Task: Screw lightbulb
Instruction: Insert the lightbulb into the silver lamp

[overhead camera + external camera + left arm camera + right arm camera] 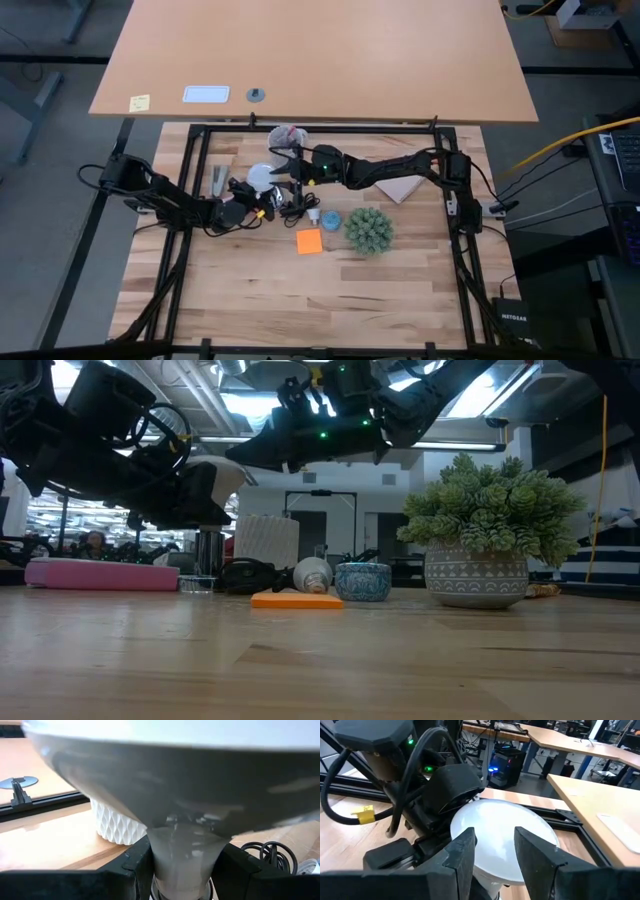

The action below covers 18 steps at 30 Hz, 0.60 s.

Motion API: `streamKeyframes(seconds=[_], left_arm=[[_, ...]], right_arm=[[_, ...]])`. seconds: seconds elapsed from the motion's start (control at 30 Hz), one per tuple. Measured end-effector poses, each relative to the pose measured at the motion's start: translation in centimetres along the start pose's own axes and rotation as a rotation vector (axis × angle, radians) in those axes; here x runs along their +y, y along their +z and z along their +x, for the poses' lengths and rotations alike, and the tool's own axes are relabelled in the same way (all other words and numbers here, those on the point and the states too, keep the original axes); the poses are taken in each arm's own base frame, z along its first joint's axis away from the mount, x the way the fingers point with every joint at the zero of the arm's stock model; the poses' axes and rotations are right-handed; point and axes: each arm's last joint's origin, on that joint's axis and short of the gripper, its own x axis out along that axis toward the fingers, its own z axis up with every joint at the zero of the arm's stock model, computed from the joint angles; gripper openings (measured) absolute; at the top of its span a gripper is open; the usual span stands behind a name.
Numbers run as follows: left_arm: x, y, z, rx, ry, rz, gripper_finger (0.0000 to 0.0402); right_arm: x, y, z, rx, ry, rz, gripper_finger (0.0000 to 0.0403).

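The lightbulb [262, 178], a white frosted dome on a narrow greyish neck, is held above the table by my left gripper [254, 193], which reaches in from the table's left. Its dome fills the left wrist view [190, 780] and shows in the right wrist view [505, 832]. My right gripper [287, 168] is open, coming from the table's right. Its two fingers [462, 852] stand just before the dome. A silver round socket [313, 214] with a black cord [290, 206] lies on the table below. My left gripper pinches the bulb's narrow neck [182, 855] between its two fingers [135, 862], one on each side. The dome stands beyond the fingertips. The bulb is lifted clear of the table [226, 473]. My right gripper is close to the dome, but I cannot tell whether it touches it.
An orange sticky note [309, 241], a small blue bowl [330, 220] and a potted plant [368, 230] stand near the socket. A white ribbed cup [117, 825] stands farther back. A pink flat thing [100, 574] lies at the left. Bare wood lies toward the near edge.
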Motion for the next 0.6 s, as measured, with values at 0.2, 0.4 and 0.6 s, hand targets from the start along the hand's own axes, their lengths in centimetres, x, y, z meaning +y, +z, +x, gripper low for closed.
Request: streamKeyframes(seconds=[0.2,0.4,0.6], left_arm=[[-0.03,0.0,0.0,0.005,-0.012,0.006,0.015],[-0.04,0.01,0.01,0.007,-0.018,0.014,0.0151],[-0.08,0.05,0.0,0.006,-0.024,0.013,0.0151]], right_arm=[[0.24,-0.08,0.05,0.014,0.0,0.001,0.0143],[0.27,-0.11,0.05,0.017,0.001,0.001,0.0143],[0.29,-0.24,0.05,0.03,0.003,0.004,0.0143]])
